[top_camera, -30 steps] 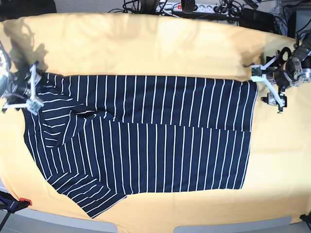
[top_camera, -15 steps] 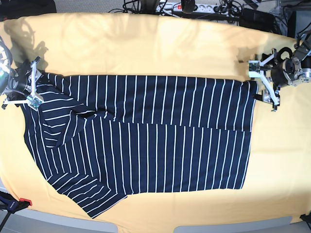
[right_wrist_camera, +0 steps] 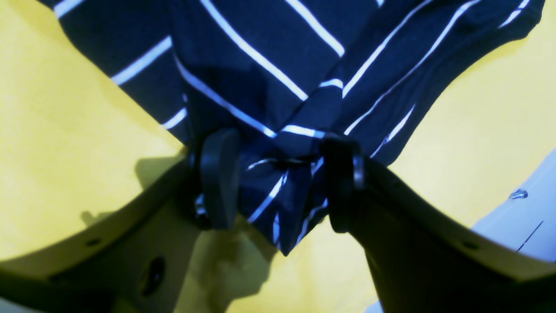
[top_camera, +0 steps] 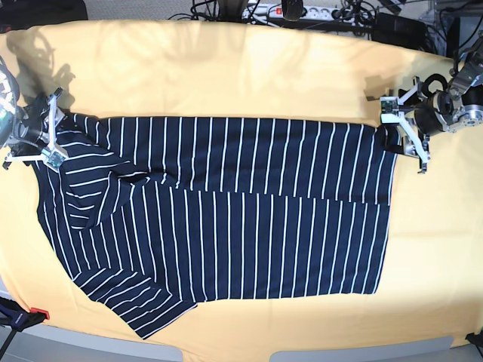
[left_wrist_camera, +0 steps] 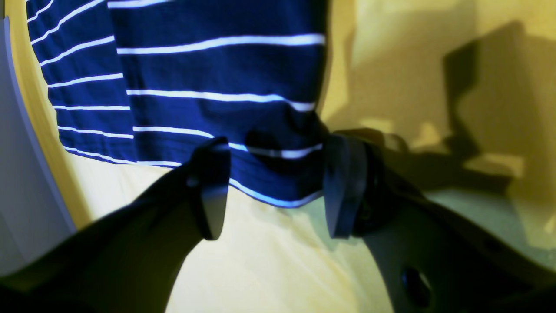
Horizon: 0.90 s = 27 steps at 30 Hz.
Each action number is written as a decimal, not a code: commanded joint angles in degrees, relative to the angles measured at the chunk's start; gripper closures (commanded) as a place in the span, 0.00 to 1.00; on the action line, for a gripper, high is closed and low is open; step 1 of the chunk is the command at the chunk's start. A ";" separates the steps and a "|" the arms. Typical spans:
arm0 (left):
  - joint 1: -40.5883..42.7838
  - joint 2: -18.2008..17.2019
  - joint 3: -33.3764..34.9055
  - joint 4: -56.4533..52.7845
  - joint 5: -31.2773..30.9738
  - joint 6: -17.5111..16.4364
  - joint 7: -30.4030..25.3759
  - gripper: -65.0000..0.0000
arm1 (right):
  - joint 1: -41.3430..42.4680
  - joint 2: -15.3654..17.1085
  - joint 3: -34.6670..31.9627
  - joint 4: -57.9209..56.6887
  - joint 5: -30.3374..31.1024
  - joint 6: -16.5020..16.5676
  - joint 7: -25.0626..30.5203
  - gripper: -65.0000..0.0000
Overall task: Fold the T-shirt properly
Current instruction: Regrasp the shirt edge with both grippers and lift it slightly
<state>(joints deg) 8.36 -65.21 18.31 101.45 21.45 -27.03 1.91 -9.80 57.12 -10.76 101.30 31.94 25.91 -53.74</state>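
Observation:
The T-shirt (top_camera: pixel 226 211), dark navy with thin white stripes, lies spread flat, partly folded lengthwise. One sleeve points toward the front left. At its far right corner my left gripper (top_camera: pixel 401 136) stands open, and the left wrist view shows the T-shirt's (left_wrist_camera: pixel 217 65) hem corner lying between the spread fingers of the left gripper (left_wrist_camera: pixel 278 187). At the shirt's far left end sits my right gripper (top_camera: pixel 53 128). In the right wrist view, bunched fabric of the T-shirt (right_wrist_camera: pixel 282 65) lies between the parted fingers of the right gripper (right_wrist_camera: pixel 280 182), which is open.
A yellow-orange cloth (top_camera: pixel 226 75) covers the whole table under the shirt. Cables and a power strip (top_camera: pixel 302 11) lie beyond the back edge. A red clamp (top_camera: pixel 39 313) sits at the front left corner, near the grey table rim (top_camera: pixel 317 354).
My left gripper has slid left onto the shirt's right corner and its jaws have narrowed somewhat. The right gripper shifted slightly toward the back at the left end.

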 commanded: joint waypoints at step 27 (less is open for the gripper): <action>-2.38 -1.49 -0.72 1.01 -1.57 3.67 1.31 1.00 | -8.31 4.63 0.76 4.07 -12.59 1.70 2.82 0.49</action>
<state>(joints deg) 6.79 -65.25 18.31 101.67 19.97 -24.25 3.44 -18.61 60.16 -10.76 104.88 19.55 27.83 -50.50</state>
